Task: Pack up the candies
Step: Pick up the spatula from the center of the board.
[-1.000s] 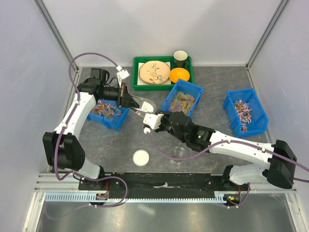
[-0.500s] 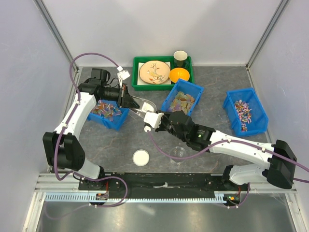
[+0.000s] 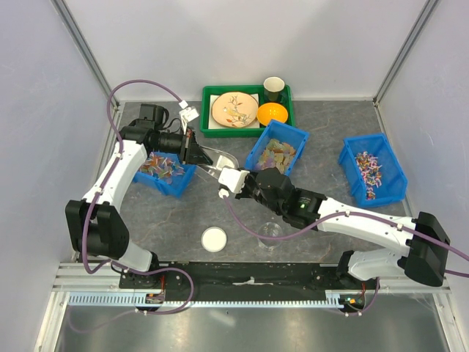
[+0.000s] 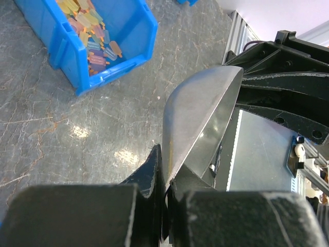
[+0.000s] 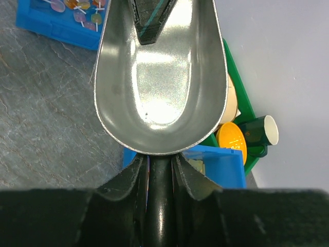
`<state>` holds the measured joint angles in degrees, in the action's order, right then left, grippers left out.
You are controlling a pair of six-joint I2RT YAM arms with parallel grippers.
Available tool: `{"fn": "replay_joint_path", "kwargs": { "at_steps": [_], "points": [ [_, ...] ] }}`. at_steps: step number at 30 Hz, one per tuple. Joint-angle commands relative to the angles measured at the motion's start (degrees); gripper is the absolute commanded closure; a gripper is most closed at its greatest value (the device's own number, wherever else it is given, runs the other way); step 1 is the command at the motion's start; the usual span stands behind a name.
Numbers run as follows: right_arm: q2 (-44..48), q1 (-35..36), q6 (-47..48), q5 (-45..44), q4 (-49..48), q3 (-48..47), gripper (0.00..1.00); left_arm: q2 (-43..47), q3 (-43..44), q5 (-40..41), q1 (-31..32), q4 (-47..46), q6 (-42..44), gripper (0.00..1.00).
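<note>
A white lid point(image 3: 214, 238) and clear cup point(image 3: 270, 232) sit near the grey table's point(image 3: 183, 213) front edge. Mid-table, the right gripper point(image 5: 157, 170) clamps a metal scoop point(image 5: 160, 77); the left gripper point(image 4: 165, 198) pinches its bowl. Candies point(image 3: 161, 164) fill the left-edge blue bin point(image 3: 176, 183). White walls enclose everything.

Glossy metal scoop point(image 5: 160, 77), blue plastic bin point(image 4: 110, 49), mottled stone-like grey table point(image 3: 183, 213)

Both pincers point(image 3: 207, 156) point(image 3: 231, 176) look clamped, nearly meeting.
</note>
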<state>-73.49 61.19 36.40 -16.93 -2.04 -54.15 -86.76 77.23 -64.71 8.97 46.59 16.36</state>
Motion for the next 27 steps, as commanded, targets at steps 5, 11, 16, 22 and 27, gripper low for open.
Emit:
{"fn": "replay_joint_path", "kwargs": {
  "at_steps": [5, 11, 16, 22, 27],
  "points": [
    [2.8, -0.5, 1.9, 1.3, -6.0, -0.2, 1.00, 2.1, 1.8, -1.3, 1.0, 1.6, 2.0, 0.90],
    [5.2, -2.4, 1.9, 3.0, -2.7, 0.4, 1.00, 3.3, 3.6, 1.7, -3.0, 0.3, 0.2, 0.50],
    [7.5, -4.1, 1.0, 4.5, -0.3, 1.4, 1.00, 4.6, 4.3, 4.0, -6.8, 0.2, 0.2, 0.35],
    [9.1, -5.5, 1.7, 7.7, 6.2, 1.4, 1.00, 7.0, 3.6, 17.4, -8.5, -2.8, -2.5, 0.32],
    [7.1, -6.1, 1.3, 9.5, 13.9, -0.9, 1.00, 10.6, 1.0, 36.4, -8.8, -10.4, -5.9, 0.22]
  ]
}}
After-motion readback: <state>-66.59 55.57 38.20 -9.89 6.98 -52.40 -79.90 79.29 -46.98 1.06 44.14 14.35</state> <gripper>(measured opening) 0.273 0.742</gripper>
